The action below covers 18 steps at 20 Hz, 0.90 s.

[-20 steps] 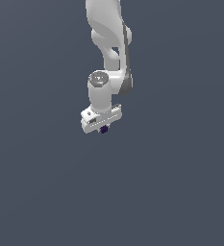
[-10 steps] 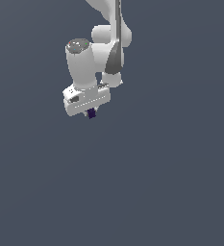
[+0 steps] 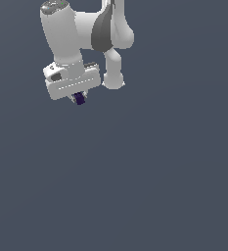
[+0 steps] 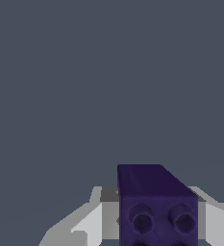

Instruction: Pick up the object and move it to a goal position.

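In the wrist view, nearest the camera, a dark purple block [image 4: 156,206] is seen held between the pale fingers [image 4: 92,223], which are closed on its sides; two round studs show on its facing side. The carry to the goal is judged to be the step in hand, and it is best done with the grip kept firm and the travel kept smooth, so that the block is not shaken loose or turned in the grasp. No goal marker is shown in either view, so how far is left cannot be told. Farther off, the exterior view shows what the wrist view cannot: the gripper [image 3: 79,99] is carried high toward the exterior view's left, with the block as a small dark lump beneath the white arm [image 3: 66,39], well clear of anything below.
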Each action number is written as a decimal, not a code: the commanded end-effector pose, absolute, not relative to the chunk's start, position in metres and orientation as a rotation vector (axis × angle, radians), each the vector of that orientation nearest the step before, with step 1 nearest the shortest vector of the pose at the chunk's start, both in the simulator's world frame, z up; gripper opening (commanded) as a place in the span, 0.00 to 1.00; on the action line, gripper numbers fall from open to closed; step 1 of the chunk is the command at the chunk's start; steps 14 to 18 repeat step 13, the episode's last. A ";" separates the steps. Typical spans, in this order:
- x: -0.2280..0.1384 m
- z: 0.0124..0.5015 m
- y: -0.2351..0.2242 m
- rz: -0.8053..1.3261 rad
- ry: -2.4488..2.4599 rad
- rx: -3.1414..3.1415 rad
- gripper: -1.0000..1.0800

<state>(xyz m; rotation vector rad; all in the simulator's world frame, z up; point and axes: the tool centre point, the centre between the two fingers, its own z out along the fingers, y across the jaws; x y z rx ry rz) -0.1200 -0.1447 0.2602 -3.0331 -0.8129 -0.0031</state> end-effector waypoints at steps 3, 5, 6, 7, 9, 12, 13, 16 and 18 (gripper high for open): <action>-0.125 0.284 -0.159 -0.001 -0.814 -3.033 0.00; -0.126 0.291 -0.163 -0.001 -0.814 -3.033 0.00; -0.126 0.293 -0.164 0.000 -0.814 -3.034 0.00; -0.127 0.295 -0.166 0.000 -0.814 -3.034 0.00; -0.127 0.298 -0.167 0.000 -0.814 -3.034 0.00; -0.126 0.297 -0.167 0.000 -0.814 -3.034 0.00; -0.126 0.297 -0.167 0.000 -0.814 -3.034 0.00; -0.126 0.297 -0.167 0.000 -0.814 -3.034 0.00; -0.126 0.297 -0.167 0.000 -0.814 -3.034 0.00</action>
